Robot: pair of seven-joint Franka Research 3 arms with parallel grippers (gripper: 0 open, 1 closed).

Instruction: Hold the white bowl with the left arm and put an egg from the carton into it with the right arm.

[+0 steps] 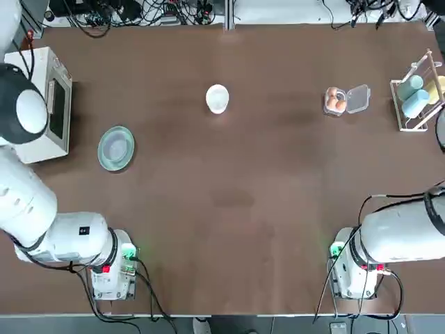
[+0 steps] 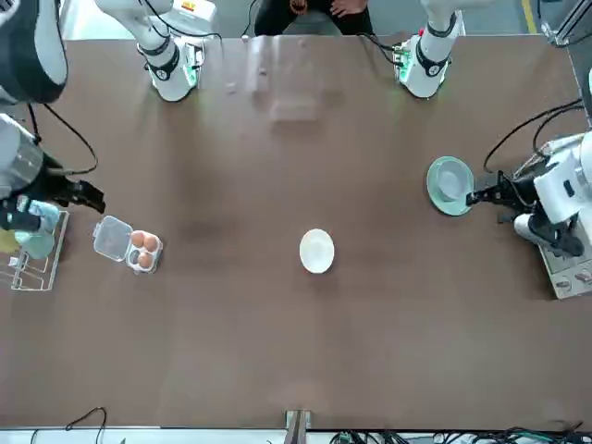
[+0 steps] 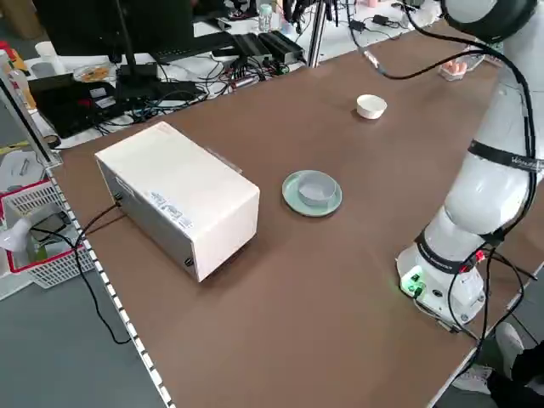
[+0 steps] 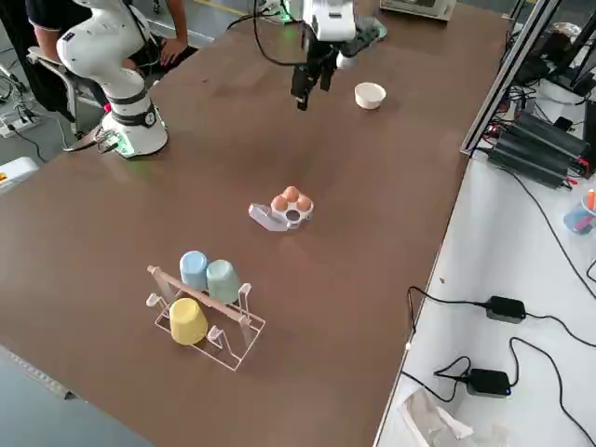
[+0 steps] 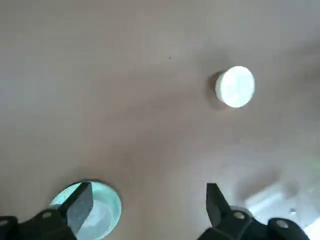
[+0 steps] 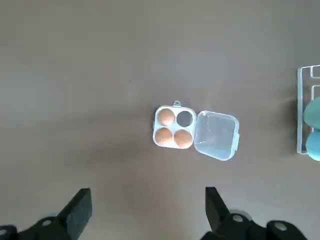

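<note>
Top view has the white bowl [image 1: 217,98] sitting by itself near the middle of the brown tabletop [image 1: 229,209], toward the far edge, nothing touching it. Off to its right, well apart, is the carton [image 1: 345,99] with its clear lid flipped open flat on the side away from the bowl. The right wrist view looks straight down on it: three orange-brown eggs in there, one egg [image 6: 165,117] next to a dark empty cell, the other two in the row beside them.

Both arms are up off the tabletop and not holding anything. The left claw [image 5: 145,207] hangs high over the left part of the tabletop, fingers spread wide with nothing between them; its camera catches the grey-green plate [image 5: 100,212] right by one finger and the bowl farther out. In the front view that claw is up beside the plate [image 2: 450,185], over by the white microwave-looking box [image 1: 49,104] on the right edge.

The right claw [image 6: 145,210] is also wide open and empty, hovering high with the carton out ahead of its fingers. A wire rack [image 1: 417,94] with blue, green and yellow cups stands near the right edge, just beyond the carton.
</note>
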